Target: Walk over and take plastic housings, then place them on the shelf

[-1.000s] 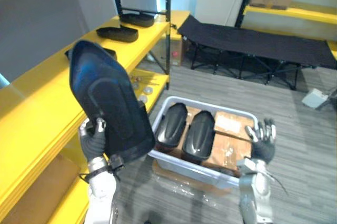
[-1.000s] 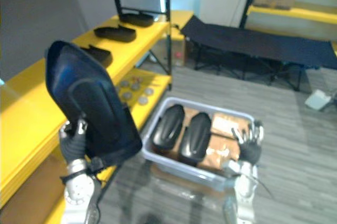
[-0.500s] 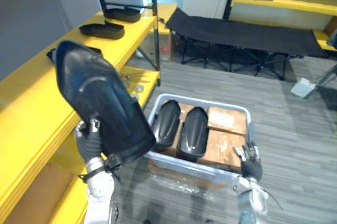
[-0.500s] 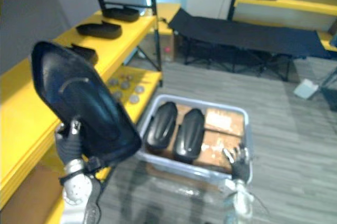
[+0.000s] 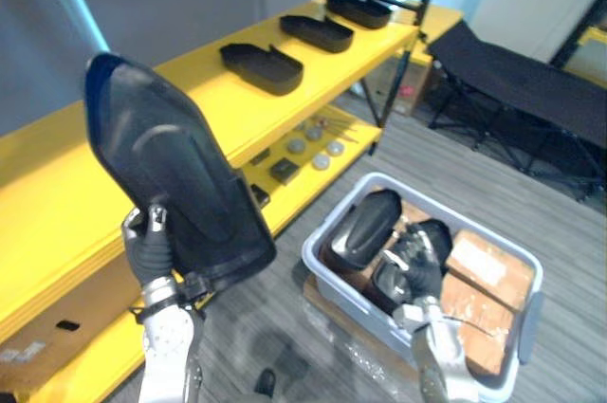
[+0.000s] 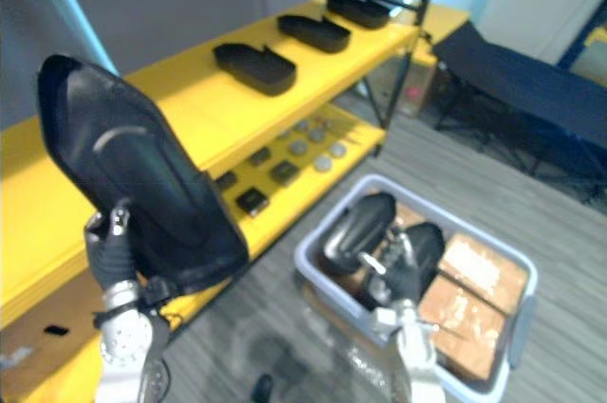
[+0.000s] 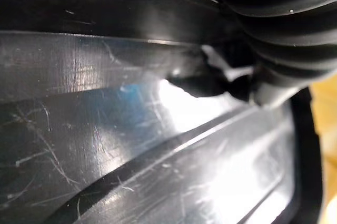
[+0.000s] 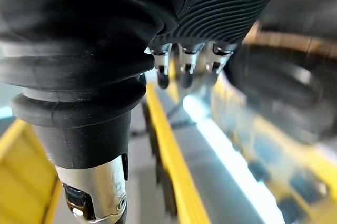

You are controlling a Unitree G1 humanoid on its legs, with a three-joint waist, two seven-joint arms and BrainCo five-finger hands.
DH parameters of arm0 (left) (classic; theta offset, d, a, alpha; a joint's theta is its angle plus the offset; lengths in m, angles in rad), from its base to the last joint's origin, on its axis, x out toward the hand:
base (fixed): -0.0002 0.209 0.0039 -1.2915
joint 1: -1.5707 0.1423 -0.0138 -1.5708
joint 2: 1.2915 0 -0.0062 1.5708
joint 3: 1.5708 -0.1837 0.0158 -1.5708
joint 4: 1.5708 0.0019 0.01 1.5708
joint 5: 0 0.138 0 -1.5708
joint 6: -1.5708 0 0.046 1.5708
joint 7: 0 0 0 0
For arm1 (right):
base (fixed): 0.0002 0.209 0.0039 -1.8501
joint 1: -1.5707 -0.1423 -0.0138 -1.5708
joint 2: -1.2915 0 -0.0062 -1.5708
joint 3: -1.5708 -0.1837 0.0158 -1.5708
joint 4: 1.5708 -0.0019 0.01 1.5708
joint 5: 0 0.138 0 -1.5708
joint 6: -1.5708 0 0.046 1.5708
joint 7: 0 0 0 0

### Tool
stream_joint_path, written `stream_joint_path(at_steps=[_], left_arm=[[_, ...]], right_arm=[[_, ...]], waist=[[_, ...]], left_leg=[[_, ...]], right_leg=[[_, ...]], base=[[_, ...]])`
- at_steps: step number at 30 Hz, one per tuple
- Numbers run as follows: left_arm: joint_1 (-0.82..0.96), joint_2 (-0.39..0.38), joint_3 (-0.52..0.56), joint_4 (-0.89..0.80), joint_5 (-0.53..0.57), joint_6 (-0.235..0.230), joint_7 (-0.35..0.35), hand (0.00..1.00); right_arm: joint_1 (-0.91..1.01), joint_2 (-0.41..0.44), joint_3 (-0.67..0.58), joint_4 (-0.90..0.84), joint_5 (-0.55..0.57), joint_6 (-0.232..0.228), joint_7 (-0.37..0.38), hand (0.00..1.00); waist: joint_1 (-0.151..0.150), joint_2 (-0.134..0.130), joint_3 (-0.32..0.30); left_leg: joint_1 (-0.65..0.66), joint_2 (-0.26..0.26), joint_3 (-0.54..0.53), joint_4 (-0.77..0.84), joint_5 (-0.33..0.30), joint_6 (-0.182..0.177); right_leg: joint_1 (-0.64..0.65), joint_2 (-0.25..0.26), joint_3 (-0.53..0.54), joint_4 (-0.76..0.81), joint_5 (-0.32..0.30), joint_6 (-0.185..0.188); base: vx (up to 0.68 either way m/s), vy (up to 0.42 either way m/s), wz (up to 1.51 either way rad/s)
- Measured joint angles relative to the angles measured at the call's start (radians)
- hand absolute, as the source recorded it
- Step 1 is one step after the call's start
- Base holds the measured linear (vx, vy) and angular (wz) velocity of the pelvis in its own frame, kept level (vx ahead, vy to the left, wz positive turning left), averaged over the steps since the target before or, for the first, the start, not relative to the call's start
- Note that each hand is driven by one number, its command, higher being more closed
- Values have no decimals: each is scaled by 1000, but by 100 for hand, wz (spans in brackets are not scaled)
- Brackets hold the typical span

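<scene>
Black plastic housing (image 5: 171,171), stiff, glossy and probably light but slippery, stands upright at near left beside the yellow shelf (image 5: 204,90). The left hand (image 5: 147,247) clamps its lower edge, a sensible hold. The right hand (image 5: 417,261) hangs relaxed and empty over the grey bin (image 5: 332,282). Since 1 second ago the view has swung toward the shelf, and the grip is unchanged.

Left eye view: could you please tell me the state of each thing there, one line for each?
Held plastic housing: raised, on end, a little tilted.
Left hand: shut on the held plastic housing's lower part.
Right hand: open, empty, over the grey bin.
Grey bin: uncovered, holding two housings.
Shelf housings: three, lying flat on the yellow shelf.
Cot: unfolded.
</scene>
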Motion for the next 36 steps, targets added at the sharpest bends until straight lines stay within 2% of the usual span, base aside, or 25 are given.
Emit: stream_joint_path(at_steps=[2, 3, 4, 6, 8, 9, 11, 12, 14, 21, 23, 24, 25, 27, 28, 30, 31, 32, 33, 34, 35, 36], left_arm=[[23, -15, 8, -2, -5, 0, -7, 100], [34, -16, 9, -2, -32, 1, -30, 100], [35, -15, 13, 1, -40, 1, -46, 100], [40, -15, 8, 13, -74, -3, -111, 100], [41, -16, 1, 29, -82, -16, -140, 100], [41, -16, -5, 34, -82, -24, -152, 100], [45, -16, -18, 34, -82, -34, -153, 100], [47, -14, -23, 34, -82, -42, -152, 100], [47, -12, -35, 36, -78, -42, -153, 100], [48, -10, -53, 35, -78, -42, -160, 100], [46, -9, -52, 35, -79, -42, -160, 100], [46, -9, -52, 35, -79, -42, -161, 100], [46, -9, -50, 33, -79, -42, -167, 100], [45, -9, -36, 14, -79, -42, -193, 100], [40, -9, -32, 8, -78, -47, -205, 100], [24, -2, -32, 6, -66, -48, -215, 100], [17, 5, -31, 6, -65, -48, -217, 100], [7, 24, -31, 6, -41, -47, -213, 100], [5, 34, -31, 5, -25, -47, -208, 100], [-3, 57, -34, 8, 13, -47, -202, 100], [-18, 73, -39, 16, 23, -37, -203, 100], [-28, 80, -47, 19, 27, -21, -204, 100]], right_arm=[[3, -1, -1, 0, -18, 0, -12, 0], [13, -4, -10, -2, -20, 0, -28, 0], [17, -3, -18, -2, -27, 2, -41, 0], [66, -25, -71, -42, -54, 3, -83, 0], [98, -37, -111, -74, -54, 3, -111, 0], [102, -47, -131, -74, -54, 3, -125, 0], [99, -49, -146, -73, -53, 1, -126, 0], [97, -43, -143, -73, -53, -5, -121, 0], [90, -38, -136, -70, -55, -16, -118, 0], [91, -15, -129, -62, -55, -31, -101, 0], [81, -14, -126, -62, -59, -31, -100, 0], [79, -14, -127, -61, -66, -31, -101, 0], [75, -13, -127, -61, -89, -33, -103, 0], [70, -9, -139, -61, -124, -51, -107, 0], [63, -16, -147, -59, -139, -54, -112, 0], [56, -21, -165, -60, -180, -54, -152, 0], [48, -20, -168, -60, -200, -53, -169, 0], [34, -19, -171, -60, -270, -41, -215, 0], [30, -18, -172, -60, -292, -39, -228, 0], [28, -12, -173, -61, -324, -38, -239, 0], [18, -13, -178, -73, -332, -38, -238, 0], [18, -13, -182, -84, -331, -37, -234, 0]], waist=[[1, -4, 13], [-15, -9, 22], [-17, -12, 31], [-30, 15, 56], [-31, 31, 64], [-31, 44, 70], [-26, 56, 68], [-26, 51, 68], [-28, 44, 74], [-26, 46, 81], [-19, 27, 98], [-16, 23, 102], [-9, 15, 106], [-2, -19, 122], [-3, -15, 126], [-13, -1, 120], [-12, 0, 120], [-15, 3, 118], [-18, 2, 118], [-28, -2, 118], [-34, 0, 119], [-37, 2, 121]], left_leg=[[-4, -9, -16, 11, 4, -11], [-25, -11, 37, 7, -34, 19], [-37, 1, 82, 17, -36, 23], [-107, 70, 267, 78, -38, 29], [-125, 93, 365, 78, -32, 39], [-131, 90, 379, 76, -19, 50], [-138, 89, 383, 68, 26, 50], [-138, 85, 408, 59, 70, 44], [-127, 73, 428, 38, 113, 45], [-102, 71, 462, -41, 171, 53], [-110, 48, 455, -27, 166, 58], [-110, 40, 453, -24, 162, 61], [-109, 26, 452, -24, 157, 65], [-107, -19, 457, -10, 133, 90], [-111, -36, 448, 17, 112, 94], [-101, -32, 409, 24, 89, 111], [-92, -31, 402, 27, 78, 117], [-63, -28, 396, 27, 52, 125], [-51, -26, 391, 26, 43, 130], [-32, -15, 362, 26, 18, 145], [-20, -4, 341, 27, 6, 156], [4, 5, 335, 27, -10, 164]], right_leg=[[36, 2, -47, 1, -32, 6], [68, 0, -99, -1, -64, 20], [81, 1, -126, -5, -70, 28], [118, 29, -236, -9, -70, 28], [135, 31, -281, -12, -70, 28], [143, 30, -279, -11, -71, 26], [142, 30, -267, -7, -82, 20], [140, 20, -236, -7, -121, 7], [138, 4, -209, -6, -144, 39], [105, -7, -184, 10, -140, 49], [104, -37, -195, 40, -161, 71], [103, -46, -197, 52, -170, 67], [100, -65, -202, 72, -185, 61], [104, -124, -227, 128, -214, 22], [88, -152, -210, 211, -194, 2], [-4, -181, -114, 424, -86, -143], [-31, -189, -84, 477, -29, -161], [-76, -197, -13, 563, 111, -161], [-94, -196, 16, 597, 166, -137], [-157, -176, 92, 690, 47, -71], [-211, -134, 116, 721, -80, -70], [-246, -90, 115, 682, -134, -62]], base=[[-67, -93, 79], [-76, -95, 116], [-86, -70, 149], [-116, -12, 147], [-82, 64, 122], [-75, 103, 100], [-58, 92, 40], [-62, 80, 6], [-66, 46, -4], [-60, 13, -9], [-13, 15, 17], [2, 23, 22], [15, 46, 25], [79, 90, 36], [144, 147, 58], [118, 147, 54], [187, 181, 25], [260, 182, 17], [284, 155, 22], [263, 99, 29], [281, 113, 31], [287, 126, 22]])
